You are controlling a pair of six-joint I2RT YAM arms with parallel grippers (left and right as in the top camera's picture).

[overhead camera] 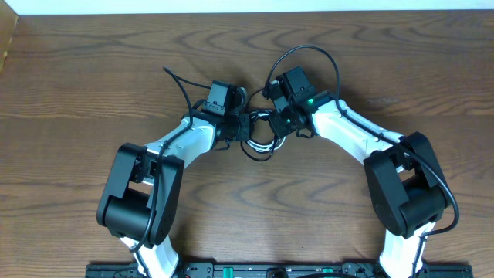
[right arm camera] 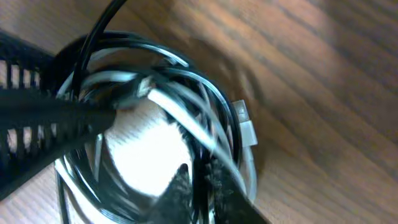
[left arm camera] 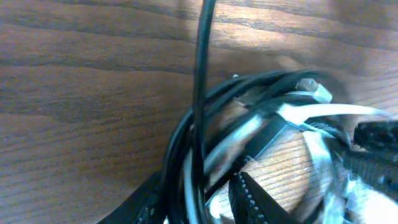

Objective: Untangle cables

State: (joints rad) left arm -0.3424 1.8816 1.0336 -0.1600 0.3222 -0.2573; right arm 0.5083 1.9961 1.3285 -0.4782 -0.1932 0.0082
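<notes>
Between the partly closed fingers [left arm camera: 255,196] of the left gripper [overhead camera: 243,127] ran the black and white cables [overhead camera: 261,145], apparently pinched; the right gripper [right arm camera: 155,155] sat among the loops, its hold unclear. Separating looked barely begun, the bundle lying tangled on the table [overhead camera: 93,77] between both arms; next, one cord needed drawing free.

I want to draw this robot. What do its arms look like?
The left arm and right arm are white tubes with chunky, rounded black joints and black tips. Black wires loop off both. The right arm also has a small green light.
</notes>
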